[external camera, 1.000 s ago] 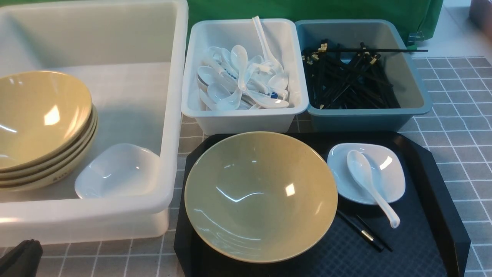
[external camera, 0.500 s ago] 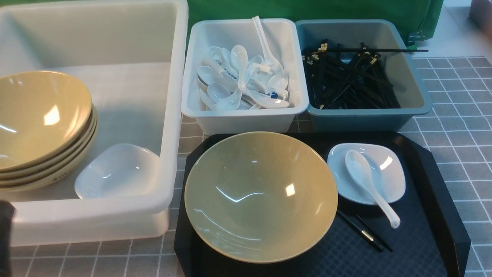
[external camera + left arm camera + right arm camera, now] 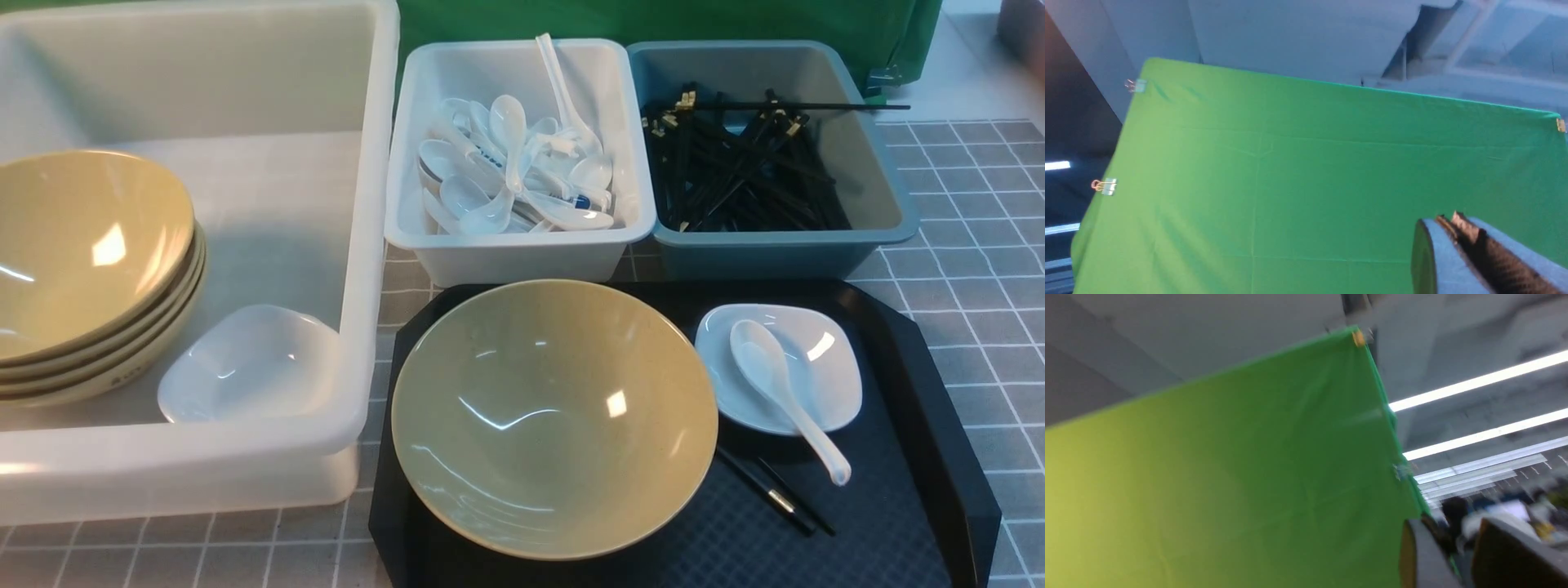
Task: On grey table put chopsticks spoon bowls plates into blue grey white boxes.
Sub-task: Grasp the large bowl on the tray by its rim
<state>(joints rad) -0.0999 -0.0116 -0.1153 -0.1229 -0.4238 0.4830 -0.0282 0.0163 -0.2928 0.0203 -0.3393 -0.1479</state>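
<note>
The grey surface (image 3: 963,245), ruled in small white squares, carries everything you need to sort, with a green cloth (image 3: 653,20) hanging behind it. On the near right sits a black tray (image 3: 898,514). On it you have one tan bowl (image 3: 555,416) on the left and a small white plate (image 3: 824,359) on the far right. The spoon (image 3: 775,384) lies across that plate, scoop in the dish and handle reaching over its near rim. The chopsticks (image 3: 775,494) lie on the tray just near of the plate, one end tucked under the bowl's rim.

On the left stands the large translucent tub (image 3: 367,204), holding a tilted stack of bowls (image 3: 90,261) and another white plate (image 3: 245,367) beside them. Beyond the tray, the white bin (image 3: 522,257) is full of spoons (image 3: 514,171). Touching it on the right, the blue-grey bin (image 3: 775,253) holds a heap of chopsticks (image 3: 735,171).

Neither arm shows in the front view. In the wrist views both point at the cloth: your left tool (image 3: 1453,222) is closed with nothing in it, and your right tool (image 3: 1453,535), blurred, shows its fingers apart and empty.
</note>
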